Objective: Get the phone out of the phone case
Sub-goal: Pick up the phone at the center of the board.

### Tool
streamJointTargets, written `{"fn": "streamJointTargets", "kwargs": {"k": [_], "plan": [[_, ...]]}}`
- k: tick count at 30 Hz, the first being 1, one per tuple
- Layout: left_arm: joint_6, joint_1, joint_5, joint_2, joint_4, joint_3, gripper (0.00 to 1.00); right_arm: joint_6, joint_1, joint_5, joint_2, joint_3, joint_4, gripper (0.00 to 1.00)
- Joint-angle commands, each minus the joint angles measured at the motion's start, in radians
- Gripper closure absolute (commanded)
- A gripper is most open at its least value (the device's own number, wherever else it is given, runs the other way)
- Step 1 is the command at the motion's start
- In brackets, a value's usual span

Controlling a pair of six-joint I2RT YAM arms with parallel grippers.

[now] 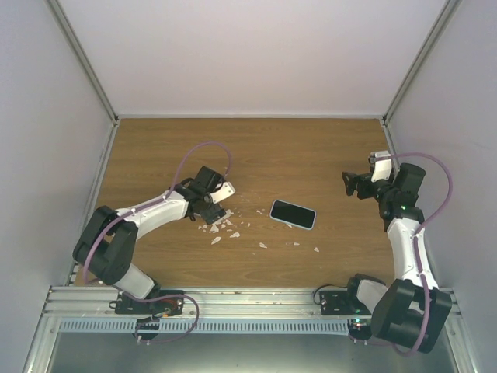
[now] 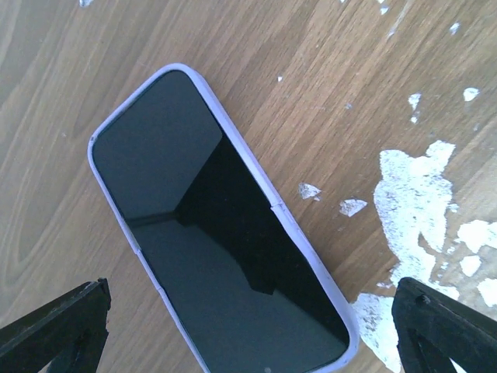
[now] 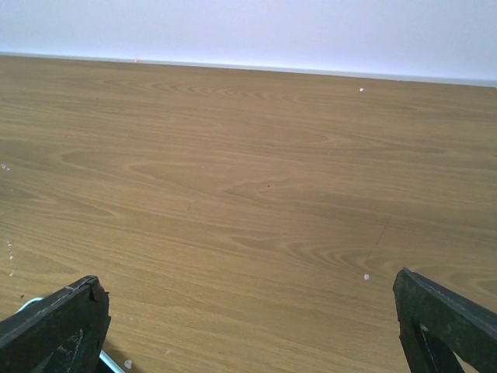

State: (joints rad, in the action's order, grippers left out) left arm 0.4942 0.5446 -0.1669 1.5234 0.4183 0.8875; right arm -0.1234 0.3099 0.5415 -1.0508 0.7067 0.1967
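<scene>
Left end effector (image 2: 248,326) sits nearest, its jaws wide and empty, aimed down at the phone (image 2: 210,225). That phone lies screen-up inside its lilac case (image 2: 289,225), flat on the table (image 2: 326,70) near mid-table, just beside chipped white patches (image 2: 411,202). Right end effector (image 3: 248,330) is likewise wide and empty, well apart on the phone's right, facing bare wood. Nothing is gripped, so I judge this to be the approach. Next, one arm probably has to pin the case while the other peels a rim corner off the phone.
</scene>
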Motion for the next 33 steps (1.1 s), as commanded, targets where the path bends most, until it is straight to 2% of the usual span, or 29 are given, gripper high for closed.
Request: {"fn": "streamJointTargets", "kwargs": {"k": [1, 8, 12, 18, 22, 33], "plan": [[0.010, 0.008, -0.045, 0.046, -0.080, -0.021, 0.01, -0.011, 0.006, 0.010, 0.008, -0.007, -0.032, 0.01], [-0.012, -0.021, -0.068, 0.106, -0.072, -0.001, 0.01, -0.013, 0.011, 0.003, 0.007, -0.007, -0.031, 0.00], [-0.034, -0.084, 0.006, 0.130, -0.017, 0.040, 0.01, -0.013, 0.011, 0.003, 0.006, -0.007, -0.032, 0.00], [-0.085, -0.187, 0.198, 0.203, 0.113, 0.138, 0.01, -0.012, 0.011, 0.005, -0.001, -0.007, -0.035, 0.00], [-0.107, -0.247, 0.253, 0.265, 0.157, 0.191, 0.01, -0.013, 0.012, 0.005, 0.000, -0.006, -0.033, 0.01], [-0.129, -0.271, 0.234, 0.329, 0.177, 0.222, 0.01, -0.015, 0.014, 0.005, 0.009, -0.018, -0.041, 0.00]]}}
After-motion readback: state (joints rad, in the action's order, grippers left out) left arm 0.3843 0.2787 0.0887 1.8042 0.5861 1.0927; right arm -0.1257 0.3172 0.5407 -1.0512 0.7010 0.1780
